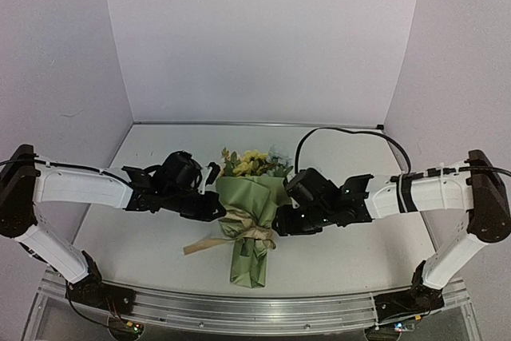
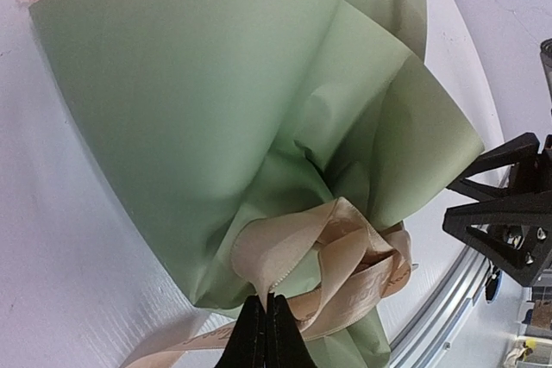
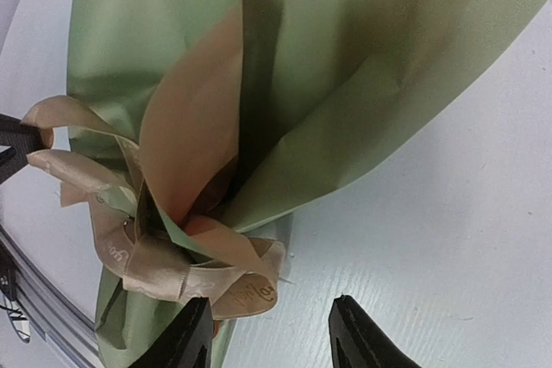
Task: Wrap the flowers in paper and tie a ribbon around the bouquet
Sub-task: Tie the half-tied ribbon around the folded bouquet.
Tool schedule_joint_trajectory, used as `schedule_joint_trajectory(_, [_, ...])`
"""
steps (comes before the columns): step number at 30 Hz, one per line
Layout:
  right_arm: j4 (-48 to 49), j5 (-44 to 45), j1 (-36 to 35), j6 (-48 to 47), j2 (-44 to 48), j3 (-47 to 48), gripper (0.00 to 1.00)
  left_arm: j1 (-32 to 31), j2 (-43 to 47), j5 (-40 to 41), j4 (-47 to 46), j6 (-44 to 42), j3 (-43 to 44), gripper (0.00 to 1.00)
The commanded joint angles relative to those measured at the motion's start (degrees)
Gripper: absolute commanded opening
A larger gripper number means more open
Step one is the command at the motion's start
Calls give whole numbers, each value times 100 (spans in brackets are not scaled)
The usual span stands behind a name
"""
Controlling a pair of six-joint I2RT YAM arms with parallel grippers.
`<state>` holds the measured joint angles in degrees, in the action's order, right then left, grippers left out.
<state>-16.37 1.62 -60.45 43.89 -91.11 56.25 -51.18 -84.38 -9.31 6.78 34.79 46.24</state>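
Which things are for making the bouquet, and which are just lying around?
For the job: flowers, green paper, tan ribbon.
Just there: black cable at the back, metal rail along the front edge.

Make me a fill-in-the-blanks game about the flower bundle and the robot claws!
1. The paper wrapped around the flowers is ___ on the outside.
2. The left claw is pinching the tan ___.
3. The right claw stands ___, with nothing between its fingers.
4. The brightest flowers poking out of the top are ___.

Missing words: green, ribbon, open, yellow.
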Motion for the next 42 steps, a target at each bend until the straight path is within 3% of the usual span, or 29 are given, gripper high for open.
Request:
schedule_joint_trajectory(1, [520,-310,-22,68,-191,-109,49,33,-96,52,213,-233,420,0])
schedule_joint_trajectory(9, [723,-328,-118,209,-654,-10,40,73,34,259,304,202,130,0])
schedule_joint_trajectory(16, [672,-251,-508,225,-854,169,38,73,45,254,295,305,46,0])
schedule_joint_trajectory(28, [635,82,-345,162,-456,-115,43,73,-141,140,272,257,185,0])
schedule_joint_trajectory(34, [1481,-473,40,272,-123,-701,42,73,-173,113,315,235,222,0])
schedule_joint_trajectory(42, [2502,-1150,147,672,-523,-779,43,73,-244,9,279,221,251,0])
